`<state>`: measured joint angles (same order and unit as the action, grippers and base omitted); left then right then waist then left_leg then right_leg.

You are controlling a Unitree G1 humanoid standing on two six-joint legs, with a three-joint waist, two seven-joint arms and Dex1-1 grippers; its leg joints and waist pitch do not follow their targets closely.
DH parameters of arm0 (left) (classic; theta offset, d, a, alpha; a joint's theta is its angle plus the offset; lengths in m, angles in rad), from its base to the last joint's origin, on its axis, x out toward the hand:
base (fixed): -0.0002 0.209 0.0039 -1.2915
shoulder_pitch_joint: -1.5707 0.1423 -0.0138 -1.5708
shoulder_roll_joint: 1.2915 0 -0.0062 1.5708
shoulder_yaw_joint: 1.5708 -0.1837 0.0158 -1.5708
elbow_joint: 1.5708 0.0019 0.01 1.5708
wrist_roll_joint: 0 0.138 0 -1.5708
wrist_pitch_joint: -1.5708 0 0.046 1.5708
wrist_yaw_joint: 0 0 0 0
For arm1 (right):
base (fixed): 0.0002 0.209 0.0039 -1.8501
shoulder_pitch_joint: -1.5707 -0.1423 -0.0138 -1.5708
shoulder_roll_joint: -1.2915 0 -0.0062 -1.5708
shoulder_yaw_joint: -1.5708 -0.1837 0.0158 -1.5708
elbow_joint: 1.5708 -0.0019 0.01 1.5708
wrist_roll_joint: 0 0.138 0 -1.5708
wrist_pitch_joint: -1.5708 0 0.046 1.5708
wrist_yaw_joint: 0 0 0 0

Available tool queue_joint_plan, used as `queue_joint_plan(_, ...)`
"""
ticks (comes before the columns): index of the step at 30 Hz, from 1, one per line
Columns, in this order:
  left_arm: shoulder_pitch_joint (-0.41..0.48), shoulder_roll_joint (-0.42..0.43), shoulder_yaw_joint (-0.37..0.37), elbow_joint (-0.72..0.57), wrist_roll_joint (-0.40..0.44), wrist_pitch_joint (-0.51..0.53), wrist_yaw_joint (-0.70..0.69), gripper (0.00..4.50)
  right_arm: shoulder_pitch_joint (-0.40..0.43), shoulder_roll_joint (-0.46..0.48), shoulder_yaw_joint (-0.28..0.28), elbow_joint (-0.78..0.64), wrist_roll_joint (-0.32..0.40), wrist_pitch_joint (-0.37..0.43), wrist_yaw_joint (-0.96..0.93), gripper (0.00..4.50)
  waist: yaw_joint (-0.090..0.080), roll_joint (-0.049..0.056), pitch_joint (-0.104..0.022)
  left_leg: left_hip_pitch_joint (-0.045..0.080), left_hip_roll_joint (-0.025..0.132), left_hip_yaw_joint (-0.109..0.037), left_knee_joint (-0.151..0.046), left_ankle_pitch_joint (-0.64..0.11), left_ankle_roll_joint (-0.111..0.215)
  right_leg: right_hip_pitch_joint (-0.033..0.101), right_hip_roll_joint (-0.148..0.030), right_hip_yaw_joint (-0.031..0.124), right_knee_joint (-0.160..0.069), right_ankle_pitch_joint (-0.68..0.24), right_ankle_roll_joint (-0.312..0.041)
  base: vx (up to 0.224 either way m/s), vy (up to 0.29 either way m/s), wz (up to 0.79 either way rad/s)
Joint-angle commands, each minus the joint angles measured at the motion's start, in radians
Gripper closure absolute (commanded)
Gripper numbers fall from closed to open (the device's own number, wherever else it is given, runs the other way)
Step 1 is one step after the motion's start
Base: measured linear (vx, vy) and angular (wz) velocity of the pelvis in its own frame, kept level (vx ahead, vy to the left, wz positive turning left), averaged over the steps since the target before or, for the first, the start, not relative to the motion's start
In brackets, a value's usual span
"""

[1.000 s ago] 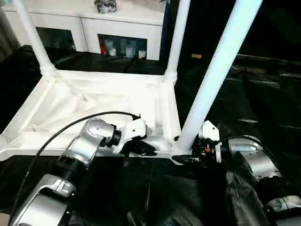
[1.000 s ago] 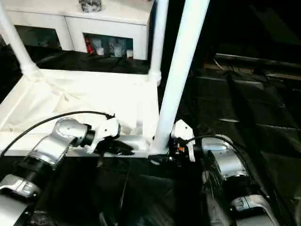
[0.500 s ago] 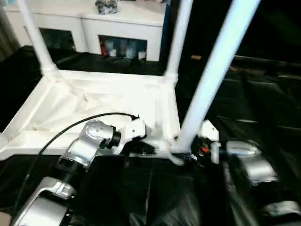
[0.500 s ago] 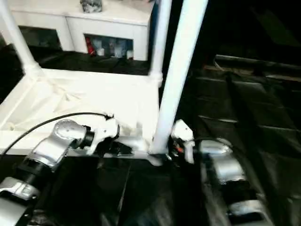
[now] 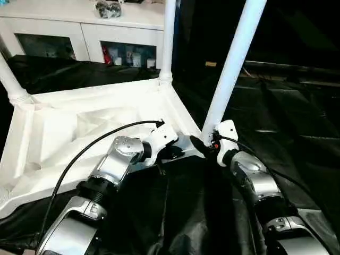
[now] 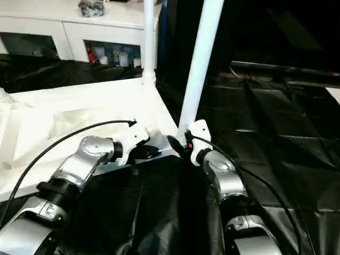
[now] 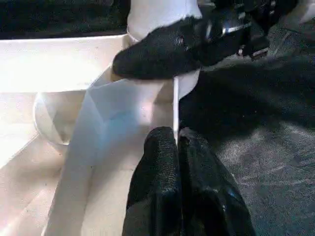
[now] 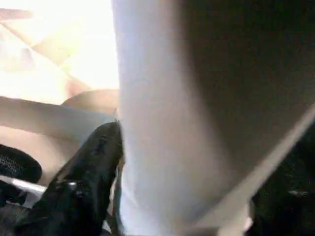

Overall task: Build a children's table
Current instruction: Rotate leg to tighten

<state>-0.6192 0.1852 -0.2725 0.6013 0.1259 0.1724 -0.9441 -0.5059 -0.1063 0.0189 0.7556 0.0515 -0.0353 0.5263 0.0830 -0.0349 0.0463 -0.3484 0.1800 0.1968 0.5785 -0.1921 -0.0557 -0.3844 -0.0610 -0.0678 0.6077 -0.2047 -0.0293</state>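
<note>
The children's table lies upside down on black sheeting, its white ribbed top facing up. Three white tube legs stand in corner sockets: one at the near right corner, one at the back, one at the far left. My left gripper is shut on the top's thin near rim, close to the near right corner. My right gripper grips the foot of the near right leg, with one black finger pressed against the tube.
A white cabinet with glass doors stands behind the table, small objects on top. Wrinkled black sheeting covers the floor all around. A black cable arcs over my left forearm.
The table top has swung round: its near right corner went away from me and its left side came nearer. Both grippers kept their holds and moved with it.
</note>
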Motion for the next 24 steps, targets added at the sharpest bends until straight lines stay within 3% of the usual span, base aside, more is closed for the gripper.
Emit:
queue_joint_plan(1,-0.016,-0.057,-0.065,-0.055,-0.029,-0.043,-0.053,4.5,0.01,0.05,0.086,0.025,-0.018,0.027,0.067,0.69,0.001,0.006,-0.048,0.004,0.066,-0.036,-0.078,-0.222,0.021,0.035,-0.104,0.063,-0.085,-0.229,-0.184,0.0,0.0,0.0)
queue_joint_plan(5,0.017,-0.004,-0.083,-0.109,-0.065,-0.067,-0.172,4.5,0.036,-0.034,0.112,-0.013,-0.017,-0.005,0.206,0.61,0.001,0.004,-0.057,-0.001,0.065,-0.031,-0.066,-0.136,0.058,0.045,-0.102,0.062,-0.063,-0.054,-0.227,0.026,-0.003,0.0)
queue_joint_plan(7,0.023,0.016,-0.091,-0.122,-0.068,-0.076,-0.209,4.5,0.052,-0.065,0.123,-0.035,-0.01,-0.015,0.279,0.61,0.004,0.003,-0.06,-0.001,0.062,-0.025,-0.058,-0.079,0.102,0.045,-0.097,0.062,-0.05,0.075,-0.254,0.0,0.0,0.0)
queue_joint_plan(8,0.023,0.026,-0.091,-0.122,-0.069,-0.082,-0.224,4.5,0.062,-0.086,0.131,-0.054,-0.002,-0.024,0.331,0.61,0.006,0.001,-0.059,-0.002,0.06,-0.024,-0.055,-0.074,0.118,0.047,-0.097,0.061,-0.049,0.096,-0.262,0.0,0.0,0.0)
queue_joint_plan(11,0.016,0.057,-0.085,-0.098,-0.066,-0.106,-0.264,4.5,0.084,-0.155,0.15,-0.088,0.017,-0.054,0.488,0.61,0.011,0.0,-0.056,-0.003,0.064,-0.024,-0.056,-0.088,0.13,0.047,-0.098,0.059,-0.053,0.056,-0.261,0.0,0.0,0.0)
queue_joint_plan(14,0.015,0.072,-0.081,-0.097,-0.072,-0.109,-0.287,4.5,0.089,-0.181,0.16,-0.103,0.033,-0.043,0.567,0.61,0.02,0.004,-0.048,0.003,0.07,-0.024,-0.062,-0.164,0.093,0.041,-0.097,0.057,-0.069,-0.107,-0.242,0.0,0.0,0.0)
queue_joint_plan(15,0.015,0.079,-0.079,-0.099,-0.08,-0.104,-0.302,4.5,0.091,-0.197,0.173,-0.11,0.035,-0.047,0.609,0.61,0.023,0.014,-0.047,0.005,0.071,-0.025,-0.064,-0.176,0.084,0.04,-0.098,0.057,-0.07,-0.13,-0.239,0.0,0.0,0.0)
queue_joint_plan(17,0.014,0.101,-0.08,-0.106,-0.094,-0.099,-0.342,4.5,0.093,-0.242,0.206,-0.137,0.047,-0.03,0.723,0.61,0.025,0.013,-0.045,0.009,0.071,-0.025,-0.066,-0.215,0.065,0.038,-0.097,0.058,-0.079,-0.196,-0.225,0.0,0.0,0.0)
queue_joint_plan(20,0.016,0.116,-0.083,-0.111,-0.098,-0.097,-0.371,4.5,0.091,-0.262,0.222,-0.149,0.054,-0.011,0.788,0.77,0.031,0.013,-0.046,0.012,0.073,-0.025,-0.067,-0.215,0.056,0.037,-0.099,0.06,-0.077,-0.195,-0.228,0.0,0.0,0.0)
queue_joint_plan(24,0.027,0.137,-0.08,-0.12,-0.106,-0.101,-0.407,4.5,0.093,-0.268,0.228,-0.162,0.063,0.0,0.831,1.07,0.033,0.007,-0.05,0.006,0.072,-0.026,-0.064,-0.168,0.068,0.042,-0.1,0.058,-0.067,-0.128,-0.237,0.0,0.0,0.0)
